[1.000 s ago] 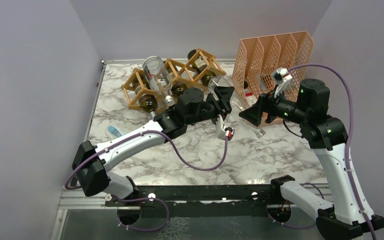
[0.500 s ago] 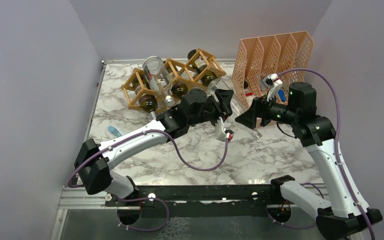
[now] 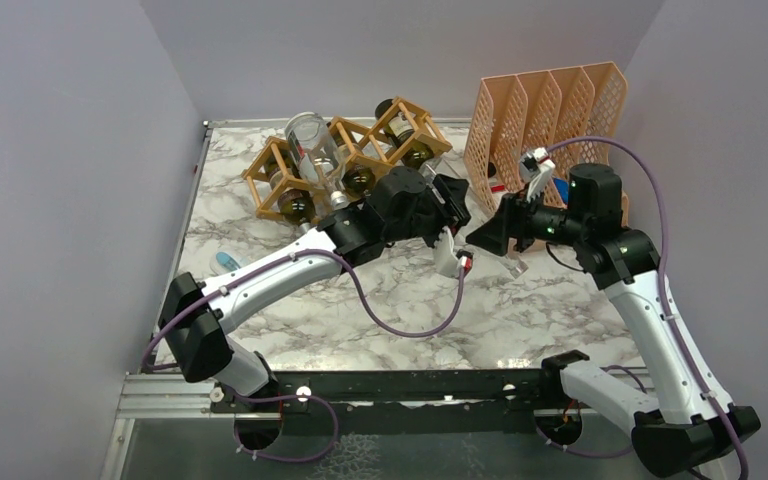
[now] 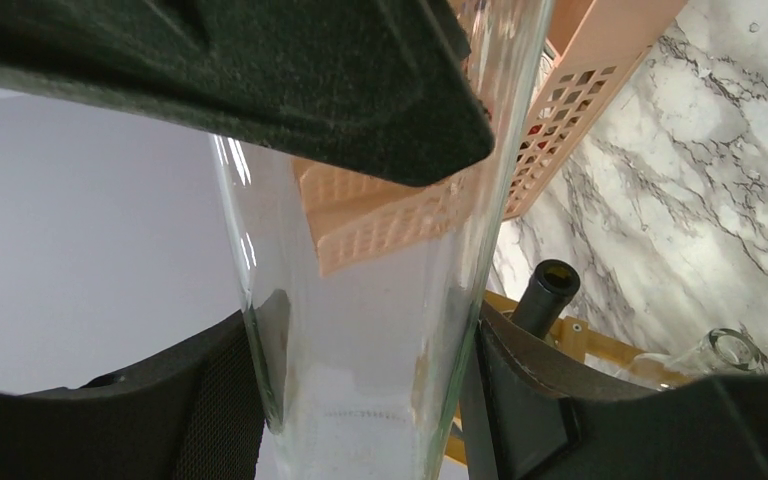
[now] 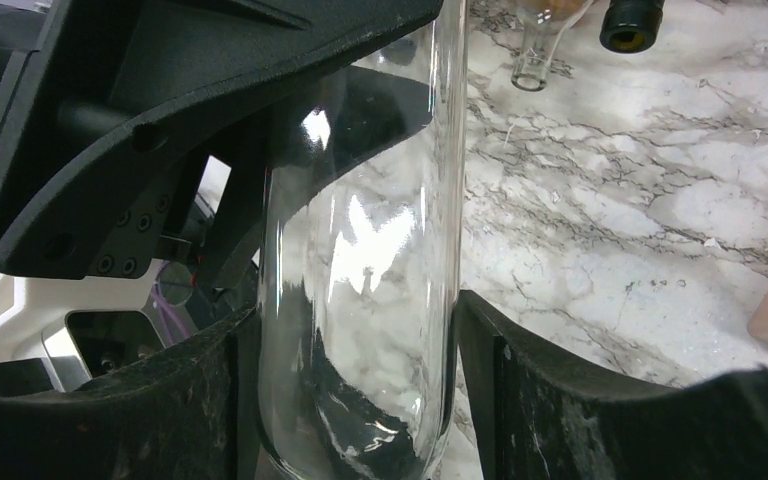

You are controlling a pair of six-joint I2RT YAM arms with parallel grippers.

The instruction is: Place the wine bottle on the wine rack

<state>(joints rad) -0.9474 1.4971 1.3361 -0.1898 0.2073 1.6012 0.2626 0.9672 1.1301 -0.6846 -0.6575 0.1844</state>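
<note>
Wine bottle [image 5: 360,250] close before wine rack [image 3: 407,108], file holder [image 3: 545,110].

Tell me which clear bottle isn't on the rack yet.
The clear bottle between the left gripper and the right gripper, mid-table; the second clear bottle lies on top of the wine rack.

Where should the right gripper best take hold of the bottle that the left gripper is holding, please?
On the bottle's straight round body, just beside the left gripper, coming from the right with one finger on each side. The glass wall there is smooth and even in width, and that stretch is free. The right gripper's fingers flank it now.
</note>
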